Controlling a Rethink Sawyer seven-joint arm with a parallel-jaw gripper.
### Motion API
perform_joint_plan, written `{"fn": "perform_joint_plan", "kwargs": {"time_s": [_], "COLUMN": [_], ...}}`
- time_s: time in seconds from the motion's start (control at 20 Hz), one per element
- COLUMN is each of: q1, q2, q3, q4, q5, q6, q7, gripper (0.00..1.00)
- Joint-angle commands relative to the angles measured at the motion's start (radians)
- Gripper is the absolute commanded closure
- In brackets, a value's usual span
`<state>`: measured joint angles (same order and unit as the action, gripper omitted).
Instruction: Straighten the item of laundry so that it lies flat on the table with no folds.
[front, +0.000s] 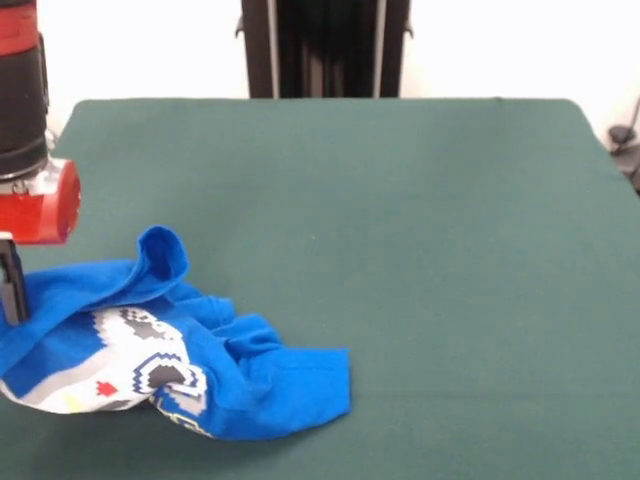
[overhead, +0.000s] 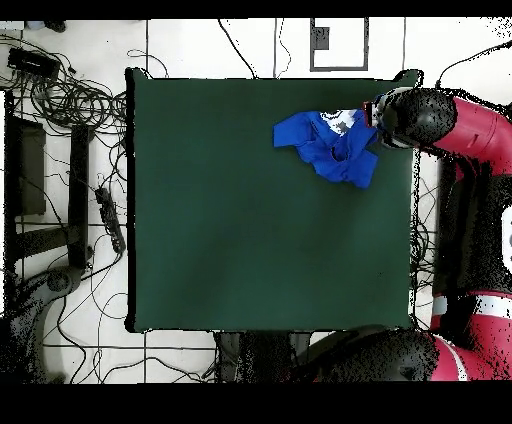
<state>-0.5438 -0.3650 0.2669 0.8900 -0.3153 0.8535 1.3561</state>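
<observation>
Laundry item (front: 170, 350), a blue T-shirt, lies crumpled with folds near one corner of the green table (front: 420, 250); the gripper (front: 12, 285) touches its edge; whether it grips cannot be told.

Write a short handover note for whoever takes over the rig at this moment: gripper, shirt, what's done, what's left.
Gripper: raised, at the shirt's edge; open or shut cannot be told.
Shirt: blue, crumpled in a heap near one corner of the green table, print partly showing, one sleeve sticking up.
Done: nothing visibly flattened.
Left: spread the whole shirt flat, no folds.
</observation>
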Motion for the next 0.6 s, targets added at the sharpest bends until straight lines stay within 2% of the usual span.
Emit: {"fn": "perform_joint_plan", "kwargs": {"time_s": [0.05,0.3,0.6], "q1": [0.074,0.138,0.204], "q2": [-0.046,-0.072,-0.122], "q3": [-0.031,-0.093,-0.153], "q4": [0.220,0.288,0.373], "q5": [0.049,0.073,0.130], "q6": [0.018,-0.046,-0.070], "q7": [0.251,0.375,0.466], "gripper": [1.00,1.00,1.00]}}
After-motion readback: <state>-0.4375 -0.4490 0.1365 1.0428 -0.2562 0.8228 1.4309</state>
